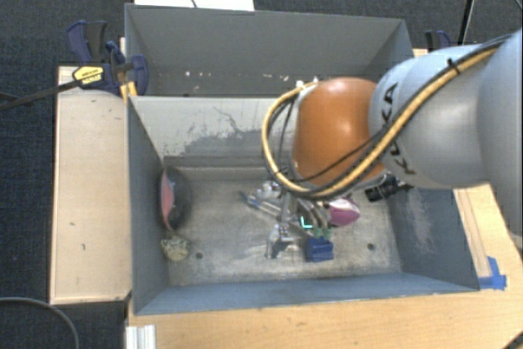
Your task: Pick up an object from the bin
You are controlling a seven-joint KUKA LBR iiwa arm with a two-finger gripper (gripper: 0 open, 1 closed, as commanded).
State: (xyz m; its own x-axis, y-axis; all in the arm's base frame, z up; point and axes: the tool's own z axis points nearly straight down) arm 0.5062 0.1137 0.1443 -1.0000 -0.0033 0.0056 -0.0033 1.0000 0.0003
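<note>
End effector (pixel 282 239) is low over the bin (pixel 261 45) floor, right of centre, under the arm's orange cover (pixel 331 131). Can't tell how far open it is, or whether it has hold of anything; the metal parts blur into the grey floor. Nearest thing is the blue block (pixel 319 251), just beside it on the right, lying flat on the floor toward the near wall. A green bit (pixel 324 233) sits touching the block's top edge. A pink piece (pixel 343 213) lies a little further back, partly under the cover. Well apart at the left wall are a dark oval (pixel 172 200) with a pink face and, nearer the front, a small tan lump (pixel 174 248).
</note>
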